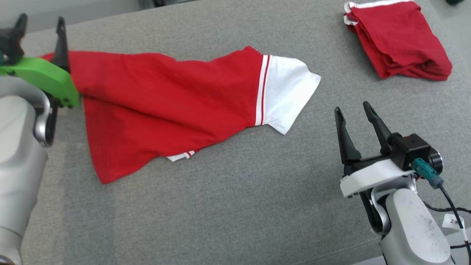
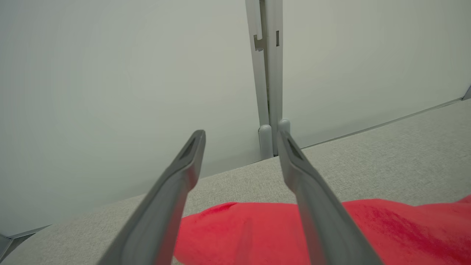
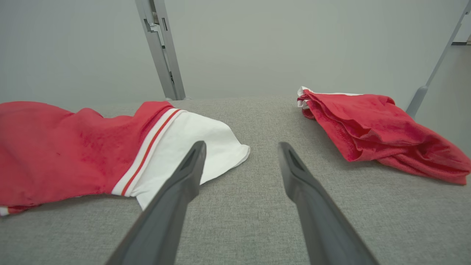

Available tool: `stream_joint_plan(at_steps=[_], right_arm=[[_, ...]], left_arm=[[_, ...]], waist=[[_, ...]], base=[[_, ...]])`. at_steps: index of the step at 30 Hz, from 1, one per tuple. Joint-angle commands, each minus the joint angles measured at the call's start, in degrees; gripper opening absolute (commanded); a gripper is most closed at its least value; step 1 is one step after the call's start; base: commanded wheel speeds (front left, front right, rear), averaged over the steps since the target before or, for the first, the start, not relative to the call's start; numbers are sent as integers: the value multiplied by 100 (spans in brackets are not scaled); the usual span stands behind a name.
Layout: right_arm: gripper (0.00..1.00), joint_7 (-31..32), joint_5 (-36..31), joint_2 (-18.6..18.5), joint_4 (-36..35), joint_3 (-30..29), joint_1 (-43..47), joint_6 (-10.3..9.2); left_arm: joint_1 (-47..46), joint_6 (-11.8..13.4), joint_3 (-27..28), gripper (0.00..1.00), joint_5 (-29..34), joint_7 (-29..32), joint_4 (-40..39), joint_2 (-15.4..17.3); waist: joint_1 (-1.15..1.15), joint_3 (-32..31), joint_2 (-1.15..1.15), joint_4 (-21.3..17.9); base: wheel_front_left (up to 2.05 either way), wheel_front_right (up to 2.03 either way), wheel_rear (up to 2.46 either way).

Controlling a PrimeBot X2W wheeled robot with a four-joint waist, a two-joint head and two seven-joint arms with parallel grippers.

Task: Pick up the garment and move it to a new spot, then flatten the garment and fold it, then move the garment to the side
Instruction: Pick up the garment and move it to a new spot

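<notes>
The garment (image 1: 165, 103), a red T-shirt with a white sleeve and striped trim, lies stretched in a loose band across the grey cushioned surface (image 1: 235, 206), sleeve pointing right. My left gripper (image 1: 41, 20) is open at the shirt's far left end, its fingers apart and nothing between them. In the left wrist view the open left gripper (image 2: 241, 129) stands over the red cloth (image 2: 239, 228). My right gripper (image 1: 352, 107) is open to the right of the white sleeve, apart from it. In the right wrist view the right gripper (image 3: 241, 144) points past the sleeve (image 3: 191, 147).
A second red garment (image 1: 399, 40), loosely folded, lies at the far right corner of the surface and is seen again as a folded red pile (image 3: 371, 129). Pale partition walls with a metal post (image 2: 266, 73) stand behind the surface. Cables hang by my right wrist.
</notes>
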Motion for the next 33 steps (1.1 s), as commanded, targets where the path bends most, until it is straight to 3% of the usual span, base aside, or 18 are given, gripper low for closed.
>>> stream_joint_plan(at_steps=[1,5,13,21,33], right_arm=[[100,-26,-46,-24,42,-49,121,-9],[100,-26,-137,-24,103,-194,279,-9],[100,-26,-277,-24,211,-423,648,-9],[100,-26,-223,-24,326,-366,964,-9],[100,-26,-39,-23,410,-364,1421,-9]], left_arm=[[303,-24,125,100,-40,-16,-203,-23],[1110,-62,480,100,47,-9,-909,-145],[3062,117,1143,100,349,-10,-2293,-650],[4573,28,1761,100,666,-10,-2902,-1203],[5806,-63,2473,100,1216,-10,-3515,-1871]], waist=[[0,-250,0,193],[0,-580,0,414],[0,-1242,0,845],[0,-1698,0,948],[0,-1939,0,945]], base=[[0,0,0],[0,0,0],[0,0,0],[0,0,0],[0,0,0]])
